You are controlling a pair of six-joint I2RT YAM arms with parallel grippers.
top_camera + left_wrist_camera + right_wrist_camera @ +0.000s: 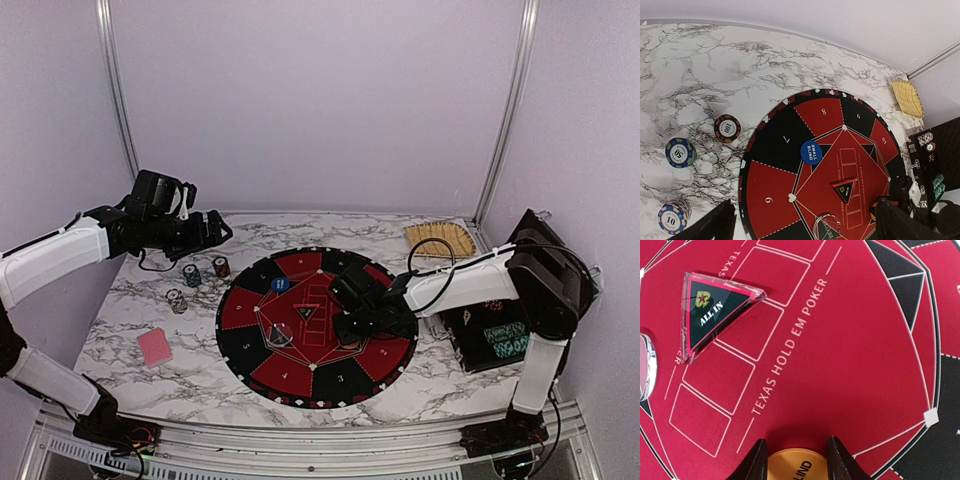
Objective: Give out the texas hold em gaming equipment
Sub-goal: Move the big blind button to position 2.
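Note:
My right gripper (796,460) is low over the red centre of the mat (300,375), its fingers closed against both sides of an orange "blind" button (792,467); I cannot tell if the button is lifted. My left gripper (805,230) is open and empty, held high over the table's back left (218,228). Three chip stacks sit left of the mat: "100" (727,128), "50" (680,152) and "10" (673,217). A blue "small blind" button (811,152), a clear round button (826,225) and a triangular "all in" marker (710,310) lie on the mat. A pink-backed card (155,346) lies front left.
A black case (495,335) holding more chips stands right of the mat, under the right arm. A yellow woven pad (441,238) lies at the back right. Walls close the table at the back and sides.

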